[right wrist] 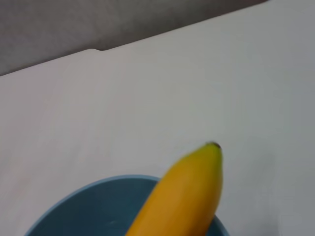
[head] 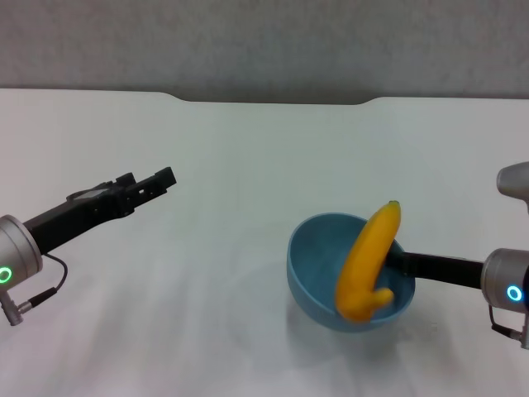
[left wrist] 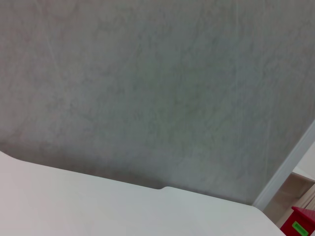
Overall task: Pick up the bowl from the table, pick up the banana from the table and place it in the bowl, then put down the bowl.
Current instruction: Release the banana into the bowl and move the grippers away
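A mottled grey wall (head: 264, 41) runs behind the far edge. In the left wrist view, a white door frame (left wrist: 288, 167) and a red box with a green label (left wrist: 301, 223) appear.

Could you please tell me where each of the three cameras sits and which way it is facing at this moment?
Head view: from the robot's head, down onto the table; shows left gripper, both forearms, bowl, banana.
Left wrist view: on the left arm, looking across the table's far notched edge to the grey wall; no robot parts.
Right wrist view: on the right arm, looking over banana and bowl; no fingers visible.
Shared: head and right wrist views show bowl and banana.
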Robot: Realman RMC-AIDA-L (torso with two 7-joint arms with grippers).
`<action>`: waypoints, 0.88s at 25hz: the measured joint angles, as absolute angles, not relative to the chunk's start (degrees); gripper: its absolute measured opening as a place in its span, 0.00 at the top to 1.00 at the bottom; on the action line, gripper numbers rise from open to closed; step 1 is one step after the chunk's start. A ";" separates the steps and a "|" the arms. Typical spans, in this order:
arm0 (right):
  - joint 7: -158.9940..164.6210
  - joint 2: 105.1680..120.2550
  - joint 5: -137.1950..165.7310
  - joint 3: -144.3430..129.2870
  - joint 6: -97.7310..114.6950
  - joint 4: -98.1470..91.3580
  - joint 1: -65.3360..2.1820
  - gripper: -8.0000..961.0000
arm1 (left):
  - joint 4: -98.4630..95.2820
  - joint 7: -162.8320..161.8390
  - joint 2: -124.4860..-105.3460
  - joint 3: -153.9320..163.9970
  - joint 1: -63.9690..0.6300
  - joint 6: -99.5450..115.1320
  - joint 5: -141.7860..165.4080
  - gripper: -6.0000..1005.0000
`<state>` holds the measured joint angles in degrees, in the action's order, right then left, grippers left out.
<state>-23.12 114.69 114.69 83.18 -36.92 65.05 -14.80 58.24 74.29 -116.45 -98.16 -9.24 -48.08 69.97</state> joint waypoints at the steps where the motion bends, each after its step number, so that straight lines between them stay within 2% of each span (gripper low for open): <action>1: -23.30 114.71 114.54 83.81 -37.60 64.79 -14.94 0.91 | 58.22 74.31 -116.45 -98.17 -9.29 -48.08 69.96 0.10; 16: -24.18 114.70 115.19 87.57 -40.65 60.61 -17.24 0.91 | 56.71 74.64 -116.45 -98.70 -9.85 -47.90 70.02 0.10; 22: -26.24 114.69 115.75 90.22 -40.76 53.30 -22.25 0.90 | 56.71 74.71 -116.39 -98.77 -9.94 -47.81 70.11 0.10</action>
<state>-26.24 114.69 115.75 90.22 -40.76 53.30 -22.25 56.71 74.71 -116.39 -98.77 -9.94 -47.81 70.11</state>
